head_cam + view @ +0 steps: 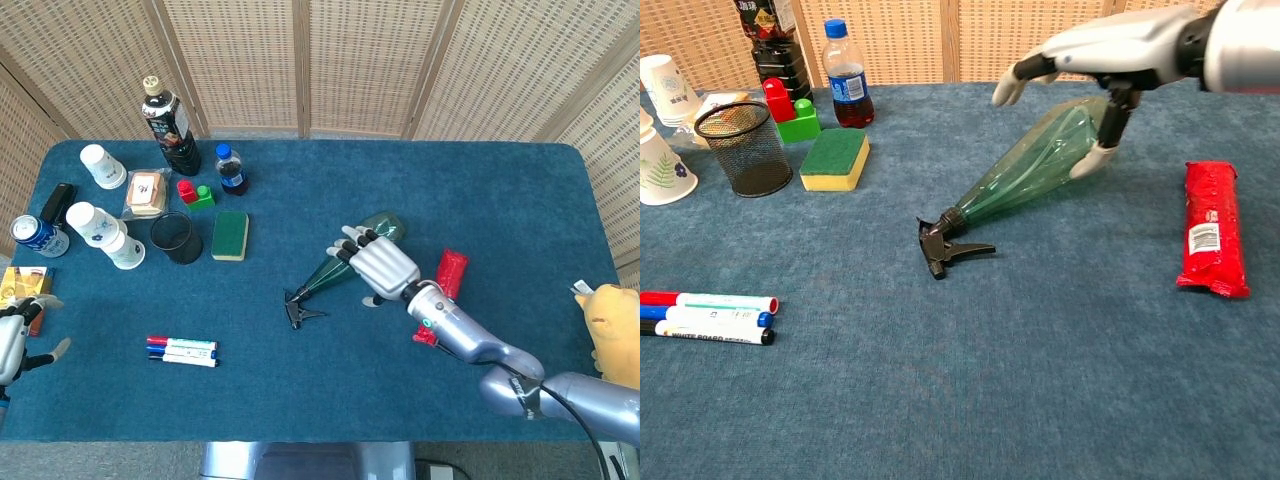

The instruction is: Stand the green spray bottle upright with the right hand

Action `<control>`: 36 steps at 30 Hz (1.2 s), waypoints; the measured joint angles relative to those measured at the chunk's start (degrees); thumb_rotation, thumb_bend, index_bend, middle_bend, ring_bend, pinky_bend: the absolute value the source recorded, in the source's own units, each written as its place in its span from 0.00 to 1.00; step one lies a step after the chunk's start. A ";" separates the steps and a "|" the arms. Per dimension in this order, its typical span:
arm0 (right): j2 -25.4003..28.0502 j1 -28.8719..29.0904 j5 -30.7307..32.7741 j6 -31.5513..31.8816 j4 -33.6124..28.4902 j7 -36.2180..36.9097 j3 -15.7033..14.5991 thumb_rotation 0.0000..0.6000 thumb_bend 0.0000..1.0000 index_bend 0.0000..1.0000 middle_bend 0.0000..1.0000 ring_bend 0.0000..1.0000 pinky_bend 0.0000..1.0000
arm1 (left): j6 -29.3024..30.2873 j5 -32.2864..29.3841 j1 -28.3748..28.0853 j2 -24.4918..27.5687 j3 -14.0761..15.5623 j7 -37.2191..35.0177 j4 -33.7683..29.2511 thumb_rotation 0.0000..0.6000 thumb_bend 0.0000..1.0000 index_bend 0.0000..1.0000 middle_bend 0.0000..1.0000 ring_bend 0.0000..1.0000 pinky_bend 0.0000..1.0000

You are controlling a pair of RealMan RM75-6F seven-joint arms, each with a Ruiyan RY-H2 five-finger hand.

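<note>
The green spray bottle [340, 262] [1035, 167] lies on its side mid-table, its black trigger head [943, 245] pointing toward the front left and its wide base toward the back right. My right hand [380, 263] [1110, 52] hovers palm-down over the bottle's wide body with fingers spread; its thumb [1105, 135] reaches down beside the bottle's right flank. It grips nothing. My left hand [12, 340] hovers open at the far left table edge, seen only in the head view.
A red packet [447, 278] [1212, 226] lies right of the bottle. A yellow-green sponge [834, 158], mesh cup [742, 147], cola bottle [847, 86], toy blocks [790, 112] and paper cups [105, 238] stand back left. Markers [705, 317] lie front left. A yellow plush toy [616, 325] sits far right.
</note>
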 measured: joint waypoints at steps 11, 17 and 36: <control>-5.19 7.32 4.30 -5.29 6.26 -6.86 -2.17 1.00 0.08 0.19 0.21 0.04 0.16 | -0.62 -1.22 0.43 -0.41 0.14 -1.20 1.78 1.00 0.31 0.34 0.30 0.26 0.26; -8.05 10.65 6.35 -7.40 9.77 -9.46 -3.57 1.00 0.08 0.20 0.21 0.04 0.16 | -1.12 -1.84 0.74 -0.95 0.29 -2.35 3.15 1.00 0.31 0.34 0.30 0.26 0.26; -13.62 15.74 12.63 -6.26 17.50 -17.83 -8.31 1.00 0.09 0.29 0.29 0.10 0.19 | -2.49 -2.03 1.27 -2.74 0.79 -5.77 7.24 1.00 0.31 0.34 0.30 0.26 0.26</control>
